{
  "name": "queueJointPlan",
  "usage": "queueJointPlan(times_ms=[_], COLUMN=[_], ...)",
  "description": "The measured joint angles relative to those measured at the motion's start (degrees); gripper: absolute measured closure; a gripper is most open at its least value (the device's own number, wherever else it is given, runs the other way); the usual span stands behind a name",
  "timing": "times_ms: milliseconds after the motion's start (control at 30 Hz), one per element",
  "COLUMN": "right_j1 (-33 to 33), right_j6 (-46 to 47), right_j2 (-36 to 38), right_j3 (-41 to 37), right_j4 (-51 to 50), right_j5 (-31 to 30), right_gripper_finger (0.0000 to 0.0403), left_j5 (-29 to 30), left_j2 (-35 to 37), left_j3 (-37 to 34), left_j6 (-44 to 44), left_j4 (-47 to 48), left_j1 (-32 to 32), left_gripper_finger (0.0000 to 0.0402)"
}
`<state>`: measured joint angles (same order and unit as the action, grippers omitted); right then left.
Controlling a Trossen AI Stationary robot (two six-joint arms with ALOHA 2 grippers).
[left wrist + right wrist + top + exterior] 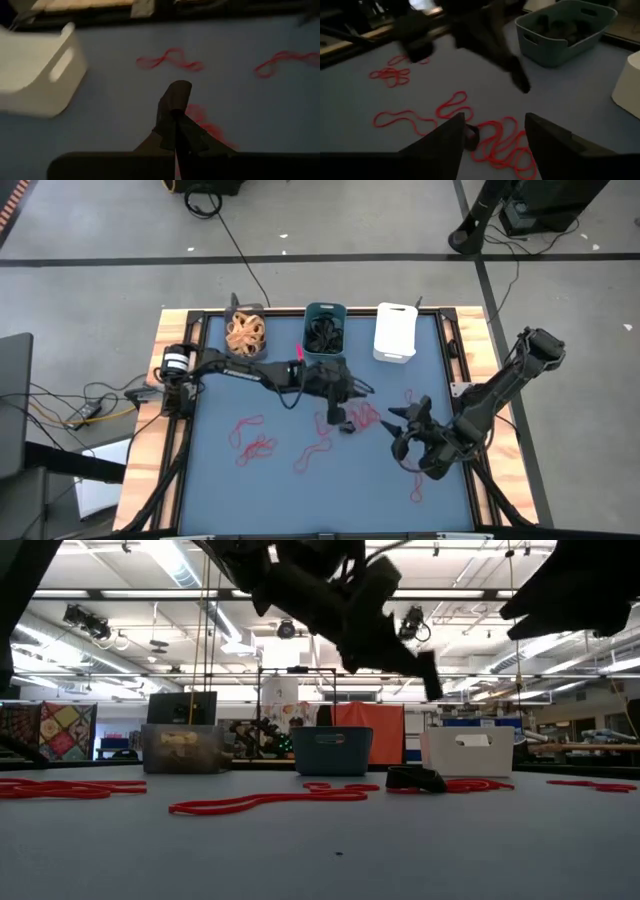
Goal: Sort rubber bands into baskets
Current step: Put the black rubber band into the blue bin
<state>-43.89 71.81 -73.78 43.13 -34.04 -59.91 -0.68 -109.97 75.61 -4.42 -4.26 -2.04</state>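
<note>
Several red rubber bands lie loose on the blue mat (pixel 300 480), among them a tangled pile (pixel 364 416) near the middle. A dark grey basket (pixel 245 335) with tan bands, a teal basket (pixel 325 328) with black bands and a white basket (pixel 395 332) stand along the far edge. My left gripper (pixel 342 408) hangs shut above the mat just left of the pile, and I see nothing between its fingers (pixel 175 102). My right gripper (pixel 495 145) is open to the right of the pile, raised above the mat, with the pile (pixel 500 145) showing between its fingers.
A small dark object (pixel 470 137) lies on the mat beside the red pile, under my left gripper. More red bands lie at the left (pixel 250 425), in the middle (pixel 315 450) and near the right front (pixel 415 485). Wooden table edges frame the mat.
</note>
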Motion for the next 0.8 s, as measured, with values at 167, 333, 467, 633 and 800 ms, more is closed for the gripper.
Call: queueJointPlan(times_ms=[167,333,467,633,800], right_j1=[0.3,2.3,4.0,7.0,10.8], right_j6=[-0.1,0.4,0.1,-1.6,-12.1], right_j2=[-1.7,-6.9,-10.5,-13.9,-16.8], right_j3=[-0.6,-2.9,-4.2,-4.7,-4.7], right_j4=[0.1,4.8,8.2,10.3,18.7], right_j5=[6.0,7.4,7.6,7.6,10.7], right_gripper_finger=[0.0205,0.0217,0.0222,0.0219,0.0202], left_j5=[2.3,2.6,2.8,0.6,-0.7], left_j2=[0.3,1.9,3.5,3.4,2.8], left_j3=[0.0,0.0,0.0,0.1,0.0], left_j6=[-2.8,-4.0,-3.9,0.0,4.0], left_j4=[4.1,7.4,10.0,11.9,16.5], left_j1=[-4.6,-10.4,-15.6,-21.5,-25.7], left_gripper_finger=[0.0401,0.0401,0.0401,0.0398,0.0352])
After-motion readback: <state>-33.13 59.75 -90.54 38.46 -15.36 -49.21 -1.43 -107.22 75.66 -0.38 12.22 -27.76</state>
